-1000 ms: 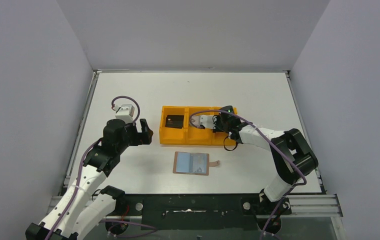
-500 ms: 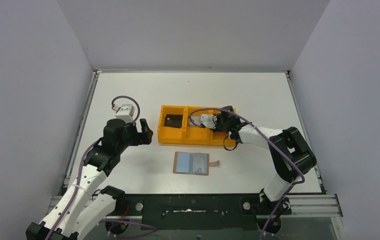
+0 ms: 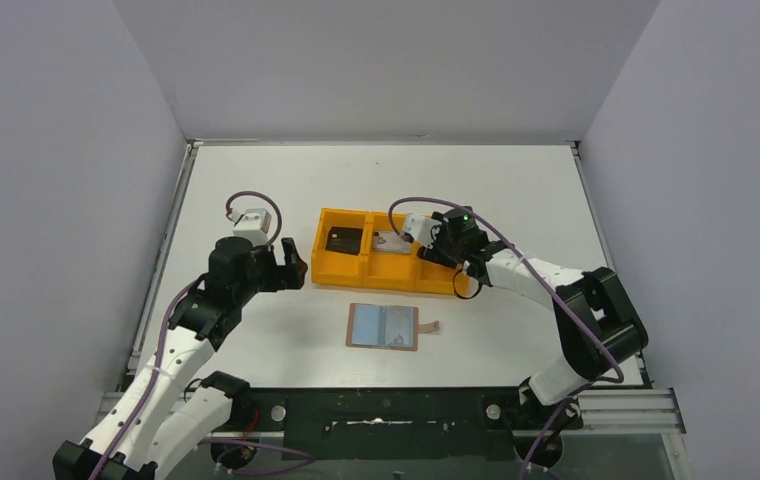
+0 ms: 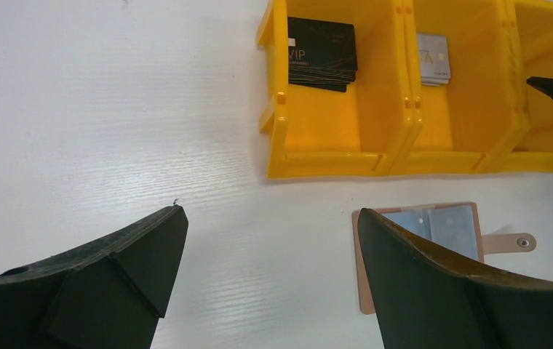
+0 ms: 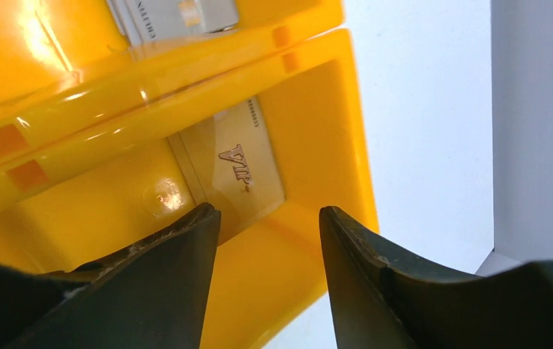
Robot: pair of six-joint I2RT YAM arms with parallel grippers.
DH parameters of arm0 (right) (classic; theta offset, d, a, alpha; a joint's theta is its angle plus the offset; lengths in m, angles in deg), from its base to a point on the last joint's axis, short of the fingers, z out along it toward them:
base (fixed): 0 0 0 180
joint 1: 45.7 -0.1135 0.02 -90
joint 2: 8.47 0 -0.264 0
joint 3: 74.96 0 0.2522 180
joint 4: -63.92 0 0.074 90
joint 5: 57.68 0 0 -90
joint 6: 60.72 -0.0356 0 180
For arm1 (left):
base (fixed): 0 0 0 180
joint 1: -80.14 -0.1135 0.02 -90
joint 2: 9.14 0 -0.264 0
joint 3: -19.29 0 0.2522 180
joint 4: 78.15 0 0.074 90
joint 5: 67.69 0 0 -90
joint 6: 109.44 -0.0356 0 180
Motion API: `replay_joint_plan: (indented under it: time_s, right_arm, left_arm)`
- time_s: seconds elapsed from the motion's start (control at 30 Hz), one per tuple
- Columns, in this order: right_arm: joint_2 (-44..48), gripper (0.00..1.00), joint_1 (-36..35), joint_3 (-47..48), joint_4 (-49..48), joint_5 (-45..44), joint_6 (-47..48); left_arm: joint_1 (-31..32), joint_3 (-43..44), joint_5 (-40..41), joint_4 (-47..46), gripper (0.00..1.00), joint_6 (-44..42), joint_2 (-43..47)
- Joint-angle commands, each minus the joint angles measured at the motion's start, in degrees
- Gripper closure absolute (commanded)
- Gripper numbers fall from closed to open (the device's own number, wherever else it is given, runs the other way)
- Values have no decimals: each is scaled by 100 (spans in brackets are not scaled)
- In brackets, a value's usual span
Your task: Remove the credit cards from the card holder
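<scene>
The brown card holder (image 3: 384, 327) lies open and flat on the table, grey-blue inside up, snap tab to the right; it also shows in the left wrist view (image 4: 434, 225). The orange tray (image 3: 366, 270) holds the black card (image 4: 321, 53) in its left compartment, the silvery grey card (image 4: 432, 67) in the middle one and the gold-tan card (image 5: 243, 163) in the right one. My right gripper (image 3: 443, 238) is open and empty above the right compartment, over the gold-tan card. My left gripper (image 3: 291, 265) is open and empty above the table left of the tray.
The tray stands mid-table, just beyond the card holder. White walls enclose the table on the left, back and right. My right arm's cable (image 3: 516, 262) loops over the tray's right end.
My right gripper has stayed over the tray's right compartment and has risen a little. The left arm and the card holder have stayed put.
</scene>
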Motion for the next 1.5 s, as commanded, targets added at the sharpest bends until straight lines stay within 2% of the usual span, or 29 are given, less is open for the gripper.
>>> replay_joint_plan:
  time_s: [0.0, 0.07, 0.13, 0.2, 0.27, 0.37, 0.43, 0.6, 0.73, 0.97, 1.1, 1.27, 1.47]
  right_arm:
    - [671, 46, 50, 315, -172, 132, -1076]
    - [981, 45, 50, 339, -187, 31, -1748]
    - [1359, 43, 48, 317, -200, -12, -2941]
    - [1699, 38, 54, 341, -81, -169, -4603]
    - [1900, 37, 51, 470, 521, -197, -6195]
    - [1983, 39, 16, 431, 1282, 416, -7981]
    - [2109, 40, -332, 75, 1288, 310, -8688]
    - [2540, 42, -1720, -626, 1333, -1177, -10240]
    - [2597, 48, -2429, -1162, 975, -1530, -11063]
    - [2212, 59, -2761, -1477, 745, -1491, -11563]
    - [2232, 59, -2803, -1426, 1318, -1964, -12010]
    - [2662, 59, -2838, -1567, 1905, -2596, -12579]
    - [3500, 58, -2916, -1813, 2573, -3287, -13200]
  left_arm:
    - [-51, 154, -76, -162, 11, -122, -8]
    - [-51, 154, -86, -154, 11, -122, -18]
    - [-52, 158, -97, -154, 11, -122, -35]
    - [-52, 152, -132, -157, 11, -114, -52]
    - [-52, 146, -199, -169, 11, -106, -82]
    - [-56, 133, -368, -211, 11, -84, -146]
    - [-52, 128, -501, -233, 11, 14, -184]
    - [-45, 2, -1404, -772, 18, 736, -317]
    - [170, 6, -2104, -1168, 25, 1237, -725]
    - [1598, 406, -1551, -1238, 36, 1222, -1710]
    - [2051, 506, -1508, -1423, 42, 1440, -2264]
    - [2505, 643, -1419, -1616, 42, 1880, -2940]
    - [3085, 1468, -317, -791, 42, 2194, -3871]
